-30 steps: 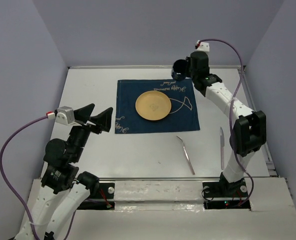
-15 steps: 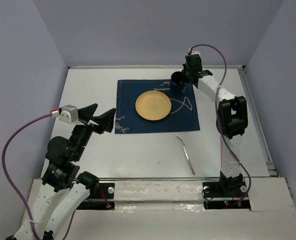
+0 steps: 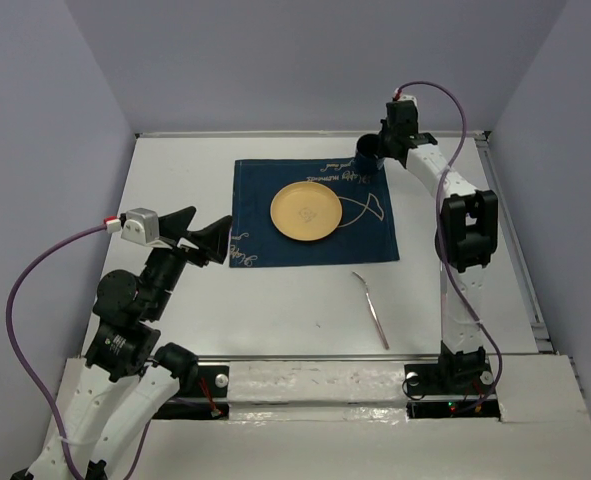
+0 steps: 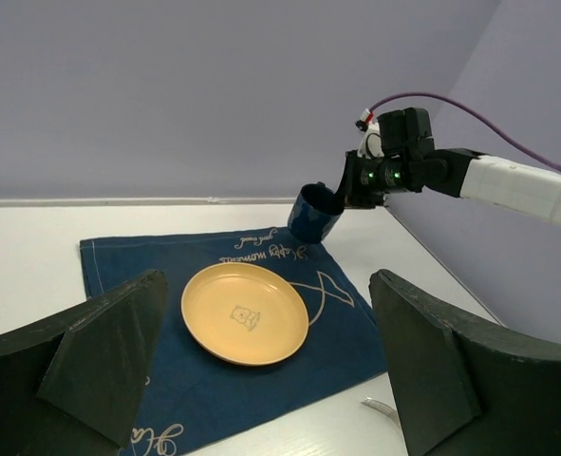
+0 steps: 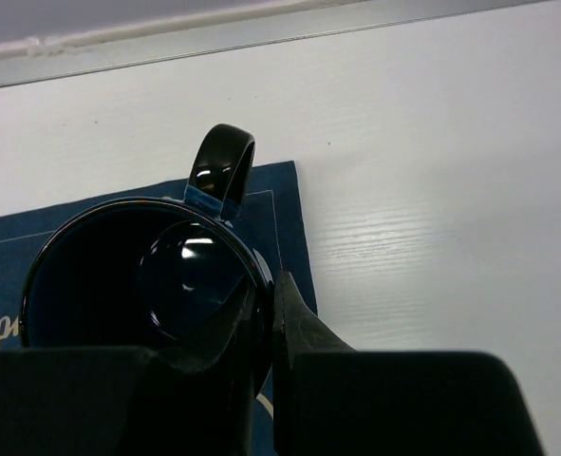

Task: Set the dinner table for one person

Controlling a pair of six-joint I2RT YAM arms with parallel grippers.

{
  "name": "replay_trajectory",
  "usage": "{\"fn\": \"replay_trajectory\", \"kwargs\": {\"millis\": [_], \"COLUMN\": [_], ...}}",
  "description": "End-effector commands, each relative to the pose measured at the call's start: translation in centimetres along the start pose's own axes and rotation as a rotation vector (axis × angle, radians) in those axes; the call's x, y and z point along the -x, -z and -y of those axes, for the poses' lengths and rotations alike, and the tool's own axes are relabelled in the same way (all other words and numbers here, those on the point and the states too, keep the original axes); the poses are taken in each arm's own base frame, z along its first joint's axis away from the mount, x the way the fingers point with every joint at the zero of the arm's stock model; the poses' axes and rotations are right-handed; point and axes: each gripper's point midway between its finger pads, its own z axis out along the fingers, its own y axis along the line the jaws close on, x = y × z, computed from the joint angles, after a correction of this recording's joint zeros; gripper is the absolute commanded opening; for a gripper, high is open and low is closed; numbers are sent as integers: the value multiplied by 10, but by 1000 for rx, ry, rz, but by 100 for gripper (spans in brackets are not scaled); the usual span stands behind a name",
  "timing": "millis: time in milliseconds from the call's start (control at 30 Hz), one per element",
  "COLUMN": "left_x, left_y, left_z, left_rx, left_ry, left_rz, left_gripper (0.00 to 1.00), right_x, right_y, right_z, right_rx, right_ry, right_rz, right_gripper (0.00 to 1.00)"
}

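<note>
The white dinner table (image 3: 275,300) bears a navy placemat (image 3: 265,215) with a yellow plate (image 3: 306,211) at its middle. My right gripper (image 3: 379,150) is shut on the rim of a dark blue mug (image 3: 365,155), one finger inside and one outside, and holds it tilted at the mat's far right corner. In the right wrist view the mug (image 5: 119,285) fills the left, handle pointing away, with the gripper (image 5: 269,309) pinching its rim. My left gripper (image 3: 193,236) is open and empty, left of the mat. In the left wrist view it (image 4: 269,280) faces the plate (image 4: 245,313) and the mug (image 4: 313,214).
A fork (image 3: 372,308) lies on the table near the mat's near right corner; its tip also shows in the left wrist view (image 4: 380,408). The right arm (image 3: 465,240) stretches along the table's right side. Walls close in the table's far and side edges.
My right gripper swung the mug left over the mat's far edge, then back a little right to the far right corner. A knife seen by the right arm a second ago no longer shows.
</note>
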Motion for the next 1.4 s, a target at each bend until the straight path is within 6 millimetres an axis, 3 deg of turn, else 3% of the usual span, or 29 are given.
{"fn": "replay_trajectory", "kwargs": {"millis": [0,233,267,333,367,467,533,567,600,633,667,733,767,800,833,867,900,967,1000,1067,1100,1133,1200,1267,1367], "left_x": [8,6,6,6,6,5,6,7,9,11,15,19,21,23,23,23,25,26,26,26,26,26,24,20,13], "left_y": [-2,-4,-4,-4,-5,-5,-5,-4,-4,-3,0,3,4,6,7,8,9,11,11,12,12,13,11,10,8], "left_z": [4,2,2,1,-1,-1,-1,-1,-2,-2,-1,-1,-2,0,1,2,4,8,10,14,14,17,17,25,34], "left_rx": [-20,-13,-14,-10,-3,0,-1,-3,0,1,0,4,5,1,-6,-12,-19,-34,-42,-58,-60,-70,-71,-110,-152], "left_ry": [-18,-23,-22,-24,-26,-24,-25,-26,-28,-28,-29,-31,-30,-28,-27,-23,-20,-14,-8,-1,2,10,20,41,78], "left_rz": [27,20,18,21,19,17,20,23,27,34,48,63,69,78,78,79,84,85,84,84,81,81,74,51,13], "left_gripper": [99,99,99,99,99,99,99,99,99,99,99,99,99,99,99,99,99,99,99,99,99,99,99,99,99], "right_x": [35,19,19,24,27,46,49,67,49,68,56,42,25,-44,-47,-77,-135,-172,-212,-251,-248,-269,-284,-299,-299], "right_y": [-5,-23,-23,-21,-18,2,16,39,45,65,95,126,141,145,176,192,196,226,240,270,275,289,296,294,285], "right_z": [-8,1,2,2,2,0,-3,-5,-5,-7,-10,-24,-28,-39,-45,-62,-58,-55,-55,-47,-44,-38,-30,-21,-18], "right_rx": [12,-22,-27,-33,-34,-10,21,46,62,85,129,230,258,273,311,345,316,315,308,305,308,304,283,247,197], "right_ry": [-17,-11,-13,-20,-22,-35,-47,-64,-78,-106,-129,-184,-195,-171,-172,-145,-116,-96,-85,-94,-97,-99,-96,-79,-41], "right_rz": [109,75,74,80,82,110,106,139,96,136,115,127,115,0,33,-8,-103,-166,-240,-322,-317,-378,-415,-454,-450], "right_gripper": [0,0,5,28,51,72,73,74,75,75,74,74,73,67,63,56,53,49,49,51,53,57,60,61,58]}}
